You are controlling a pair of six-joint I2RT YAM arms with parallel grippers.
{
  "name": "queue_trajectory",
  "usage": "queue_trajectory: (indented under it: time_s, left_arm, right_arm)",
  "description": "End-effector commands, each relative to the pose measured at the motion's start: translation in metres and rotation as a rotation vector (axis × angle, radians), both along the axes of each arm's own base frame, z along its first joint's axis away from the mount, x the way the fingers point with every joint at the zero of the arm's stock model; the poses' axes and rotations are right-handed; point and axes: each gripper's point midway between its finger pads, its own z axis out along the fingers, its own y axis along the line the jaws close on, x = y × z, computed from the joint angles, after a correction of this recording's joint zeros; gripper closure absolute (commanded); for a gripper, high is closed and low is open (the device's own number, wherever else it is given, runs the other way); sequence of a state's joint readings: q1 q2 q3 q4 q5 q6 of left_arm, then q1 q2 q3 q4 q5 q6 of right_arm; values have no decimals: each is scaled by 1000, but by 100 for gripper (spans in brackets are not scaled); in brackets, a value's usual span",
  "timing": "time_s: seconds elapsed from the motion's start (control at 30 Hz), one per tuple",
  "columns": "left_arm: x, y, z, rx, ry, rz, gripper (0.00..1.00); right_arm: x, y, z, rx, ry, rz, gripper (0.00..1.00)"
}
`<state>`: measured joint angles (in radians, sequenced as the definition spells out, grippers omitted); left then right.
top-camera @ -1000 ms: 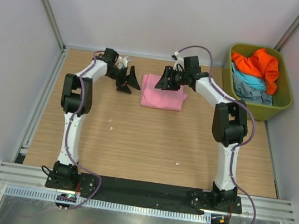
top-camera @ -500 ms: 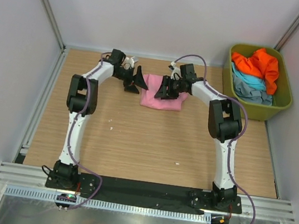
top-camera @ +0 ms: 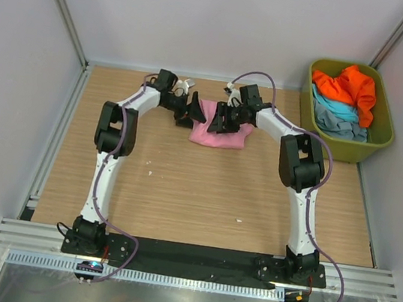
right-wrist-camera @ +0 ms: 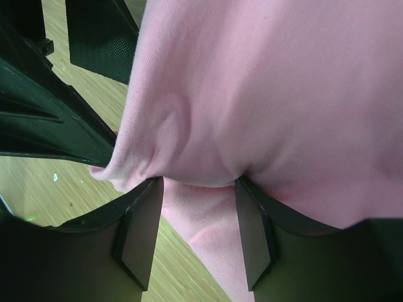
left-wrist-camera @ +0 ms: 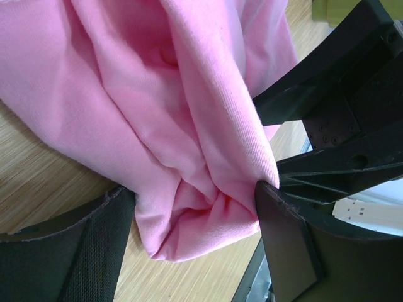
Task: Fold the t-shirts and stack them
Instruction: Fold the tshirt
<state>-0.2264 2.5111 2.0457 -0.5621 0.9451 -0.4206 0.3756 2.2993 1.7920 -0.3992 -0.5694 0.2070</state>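
Closing on the pink t-shirt (top-camera: 230,136) from both sides
Left gripper (top-camera: 190,110) has slid right, jaws apart astride its bunched corner at the table's (top-camera: 180,193) far middle; right gripper (top-camera: 217,119), just beside, has its jaws part open over the cloth, so a two-handed fold looks ready.

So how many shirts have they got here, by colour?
pink t-shirt, on the table: 1
orange t-shirt, in the green tub: 1
light blue t-shirt, same tub: 1
grey-blue t-shirt, same tub: 1
Total: 4 showing; the tub's heap may hide more.
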Motion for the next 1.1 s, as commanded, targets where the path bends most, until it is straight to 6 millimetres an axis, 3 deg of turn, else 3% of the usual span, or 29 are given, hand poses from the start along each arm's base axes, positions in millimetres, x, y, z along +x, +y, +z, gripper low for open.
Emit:
queue_trajectory:
  time_s: [0.0,0.17,0.37,0.5,0.63,0.73,0.87,1.07]
  left_arm:
    - [-1,13,-3,35,17,36,23]
    - [3,33,-3,40,25,70,23]
    - [7,47,5,30,17,92,23]
    - [9,54,12,6,24,111,23]
    - [10,60,17,-1,24,123,23]
    - [14,62,19,-6,16,136,23]
    - [20,53,35,-98,17,131,22]
    - [20,41,37,-153,35,120,22]
  right_arm:
    - [6,4,15,-10,-50,5,44]
    - [14,9,46,27,-105,-8,45]
    - [22,25,108,165,-185,11,46]
    - [15,44,126,305,-108,18,47]
    - [17,52,113,348,-50,33,47]
    - [23,55,88,334,-3,19,47]
    - [23,55,53,308,64,10,47]
    - [13,52,21,275,133,-7,47]
